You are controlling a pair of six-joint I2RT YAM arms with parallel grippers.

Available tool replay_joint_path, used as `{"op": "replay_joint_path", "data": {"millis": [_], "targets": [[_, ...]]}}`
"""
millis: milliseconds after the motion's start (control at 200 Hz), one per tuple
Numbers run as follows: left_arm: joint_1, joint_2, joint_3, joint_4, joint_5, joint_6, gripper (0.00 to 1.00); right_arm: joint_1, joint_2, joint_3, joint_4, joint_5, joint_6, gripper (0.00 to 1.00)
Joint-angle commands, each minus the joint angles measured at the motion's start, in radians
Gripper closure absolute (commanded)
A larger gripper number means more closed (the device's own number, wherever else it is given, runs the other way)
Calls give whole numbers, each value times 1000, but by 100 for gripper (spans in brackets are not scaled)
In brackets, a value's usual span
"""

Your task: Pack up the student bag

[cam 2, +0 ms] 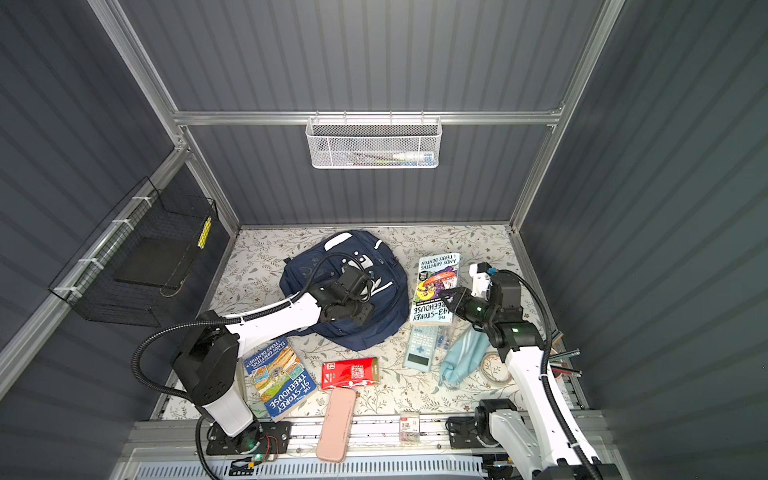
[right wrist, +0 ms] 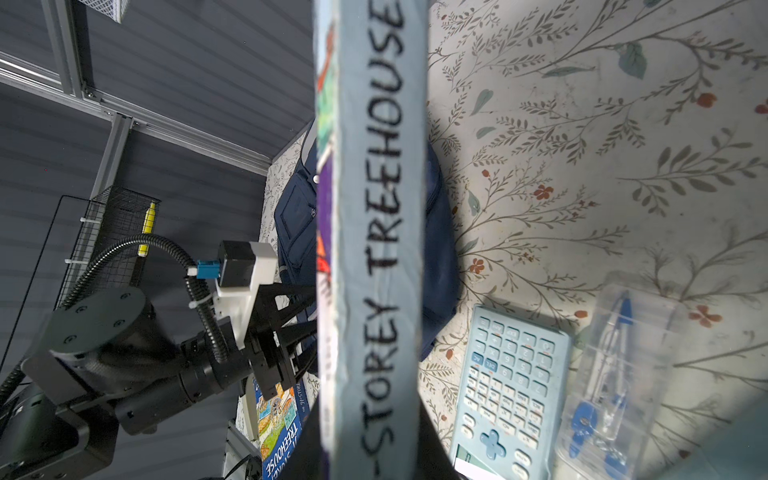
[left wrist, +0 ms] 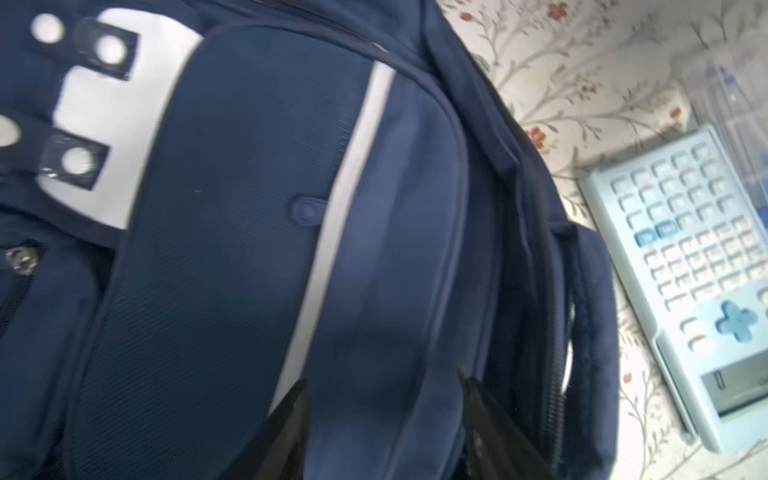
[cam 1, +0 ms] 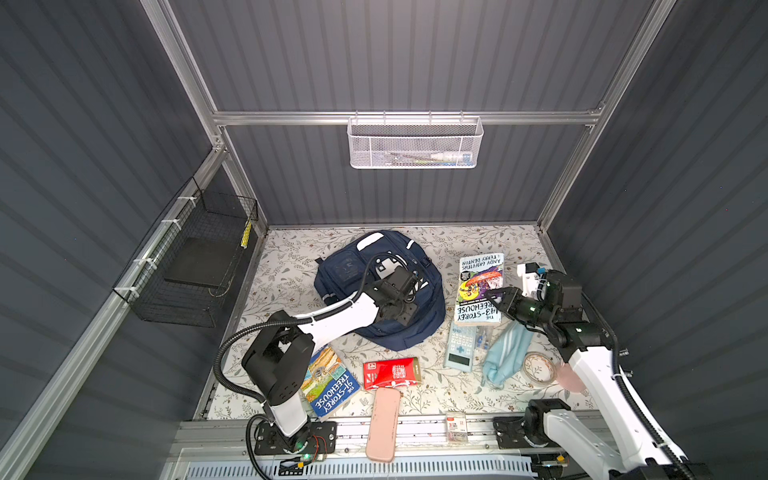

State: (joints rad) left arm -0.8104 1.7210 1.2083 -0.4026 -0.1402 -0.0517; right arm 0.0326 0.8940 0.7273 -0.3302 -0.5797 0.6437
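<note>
The student bag (cam 1: 345,274) (cam 2: 307,274), navy blue with white stripes, lies flat at the middle back of the floral table. My left gripper (cam 1: 401,311) (cam 2: 357,311) hovers low over its right half. In the left wrist view this gripper (left wrist: 384,395) is open, its dark fingers (left wrist: 291,415) apart over the bag's fabric (left wrist: 232,249) beside a white stripe. My right gripper (cam 1: 496,297) (cam 2: 449,299) is shut on the light-blue Treehouse book (cam 1: 480,286) to the right of the bag. The right wrist view shows this gripper (right wrist: 370,424) clamping the book's spine (right wrist: 374,208).
A light-blue calculator (cam 1: 461,345) (left wrist: 685,249) (right wrist: 507,382), a clear compass case (right wrist: 615,374) and a light-blue striped pouch (cam 1: 507,353) lie in front of the held book. A second Treehouse book (cam 1: 330,382), red packet (cam 1: 390,372), pink case (cam 1: 382,424) and tape roll (cam 1: 539,368) line the front.
</note>
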Motion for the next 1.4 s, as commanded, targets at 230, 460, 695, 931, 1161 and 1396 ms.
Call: {"op": "replay_joint_path", "data": {"millis": [230, 460, 695, 931, 1161, 1396], "targets": [[-10, 135, 24, 23, -183, 66, 38, 4, 0, -12, 67, -17, -5, 100], [-10, 172, 65, 27, -90, 44, 37, 4, 14, -35, 83, -4, -6, 100], [23, 73, 236, -86, -89, 6, 100, 37, 57, -72, 184, -21, 70, 100], [153, -42, 346, -126, 51, -65, 100, 215, 152, -78, 394, 18, 228, 100], [174, -16, 422, -151, 174, -109, 100, 333, 219, -113, 568, 77, 371, 100], [183, -14, 500, -163, 271, -167, 100, 406, 494, -61, 824, 97, 438, 100]]}}
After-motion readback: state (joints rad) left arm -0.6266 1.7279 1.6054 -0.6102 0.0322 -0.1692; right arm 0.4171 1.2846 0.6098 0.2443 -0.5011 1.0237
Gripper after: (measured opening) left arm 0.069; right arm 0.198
